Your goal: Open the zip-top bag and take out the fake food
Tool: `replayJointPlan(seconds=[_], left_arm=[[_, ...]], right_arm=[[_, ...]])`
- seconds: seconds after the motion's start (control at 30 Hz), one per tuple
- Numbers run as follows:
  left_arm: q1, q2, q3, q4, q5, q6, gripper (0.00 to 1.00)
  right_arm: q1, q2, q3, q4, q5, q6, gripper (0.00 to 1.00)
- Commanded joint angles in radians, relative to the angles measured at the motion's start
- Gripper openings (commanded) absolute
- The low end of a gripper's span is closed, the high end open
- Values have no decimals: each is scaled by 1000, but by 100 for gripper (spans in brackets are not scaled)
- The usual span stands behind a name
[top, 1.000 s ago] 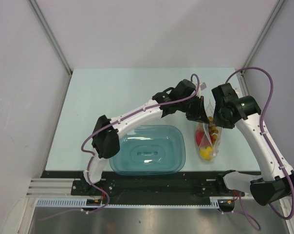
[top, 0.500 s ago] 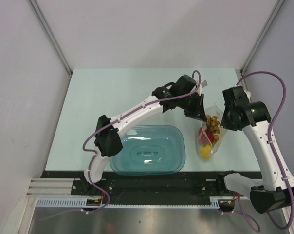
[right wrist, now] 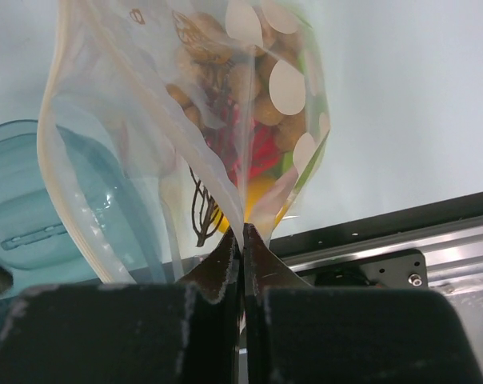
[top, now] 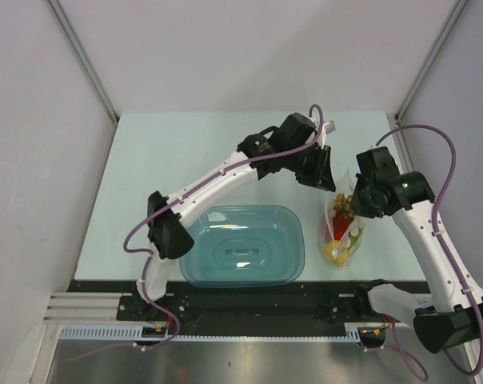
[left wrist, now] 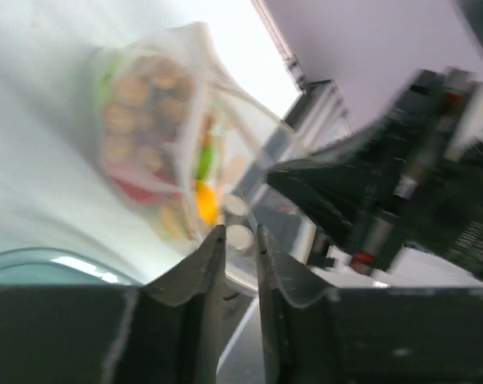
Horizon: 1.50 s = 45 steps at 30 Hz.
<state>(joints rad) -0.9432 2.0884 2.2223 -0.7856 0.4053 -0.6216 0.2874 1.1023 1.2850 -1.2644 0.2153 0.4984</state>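
The zip-top bag, clear with white dots, hangs at the right of the table from my right gripper. In the right wrist view the gripper is shut on one lip of the bag, whose mouth gapes open. The fake food lies inside: orange-brown balls, a red piece and a yellow piece. My left gripper is just up and left of the bag. Its jaws stand a narrow gap apart with nothing seen between them, the blurred bag right beyond the tips.
The teal translucent tub stands near the front edge, left of the bag; it also shows in the right wrist view. The right arm is close in front of the left gripper. The side wall post is at the far right.
My right gripper, which had pulled the bag's lip to the right, has come back left and down with it. My left gripper has drawn slightly up and left, off the bag.
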Motion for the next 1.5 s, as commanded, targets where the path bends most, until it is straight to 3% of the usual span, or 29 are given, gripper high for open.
replayJointPlan(seconds=[0.0,0.2,0.37,0.77,0.9,1.07,1.23,1.33,1.4,1.47], left_arm=[[-45,-116,-107,161,66,-90,19],[-83,-56,-144,145,-40,-101,11],[-95,5,-148,102,-137,-72,11],[-140,61,-213,45,-258,-9,46],[-154,101,-193,43,-237,-6,50],[-163,154,-162,34,-230,19,39],[-166,176,-179,49,-209,20,49],[-169,179,-208,123,-162,8,50],[-169,180,-223,155,-116,-6,46],[-169,177,-225,180,-89,-12,33]], right_arm=[[4,-12,37,22,-27,37,0],[-1,-10,66,14,-47,49,0],[-10,-12,71,14,-59,58,0],[-30,-41,37,17,-70,68,0],[-42,-56,11,17,-80,72,0],[-59,-71,-16,20,-105,77,0],[-65,-81,-26,22,-102,78,0],[-67,-84,-35,22,-102,80,0],[-67,-88,-41,22,-102,80,0],[-67,-94,-52,22,-100,77,0]])
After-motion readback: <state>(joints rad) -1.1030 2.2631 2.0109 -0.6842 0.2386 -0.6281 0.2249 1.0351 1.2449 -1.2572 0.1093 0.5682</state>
